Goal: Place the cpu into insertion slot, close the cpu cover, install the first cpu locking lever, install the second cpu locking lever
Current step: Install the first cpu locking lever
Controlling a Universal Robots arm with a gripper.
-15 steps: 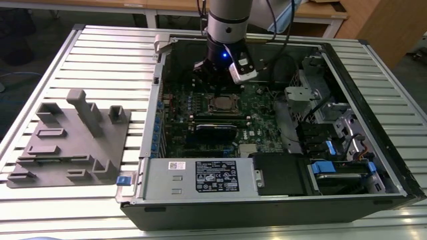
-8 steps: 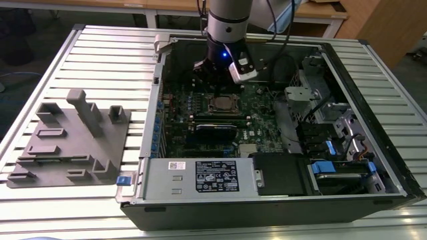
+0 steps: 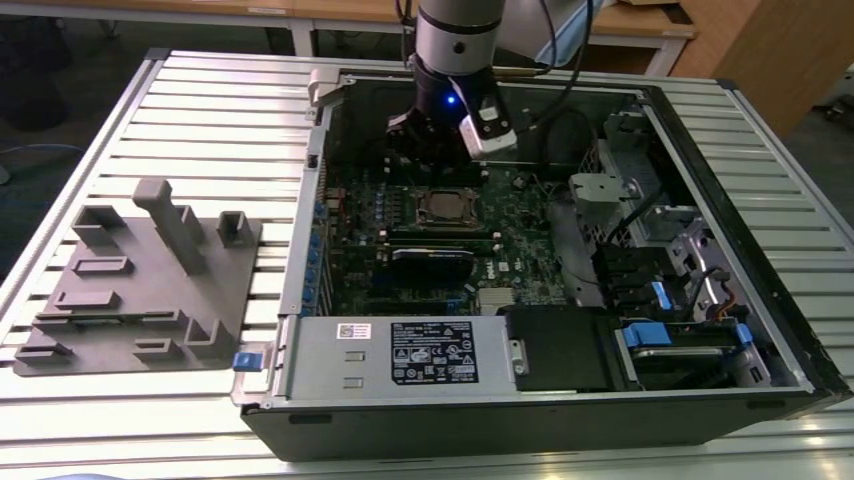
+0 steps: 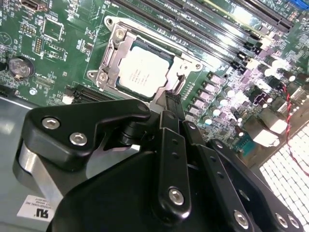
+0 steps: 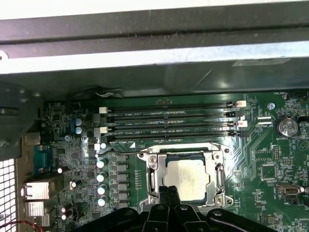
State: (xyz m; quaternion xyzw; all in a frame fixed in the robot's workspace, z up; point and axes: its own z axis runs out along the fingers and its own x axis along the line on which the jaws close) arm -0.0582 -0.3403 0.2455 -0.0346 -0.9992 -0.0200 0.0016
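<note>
The arm reaches into the open computer case (image 3: 534, 425), gripper (image 5: 168, 192) hovering just above the insertion slot (image 5: 188, 156), jaws pinched closed on nothing. The cpu (image 5: 187, 179) sits flat in that slot on the green motherboard (image 3: 527, 250). The silver cpu cover (image 4: 113, 53) lies down around it, framing the chip's face. The case rests on the slatted desk (image 3: 200, 110).

Cpu (image 5: 187, 178) seated in insertion slot (image 5: 189, 157); cpu cover (image 5: 152, 176) lying around it; claw (image 5: 169, 193) at cover's edge.
</note>
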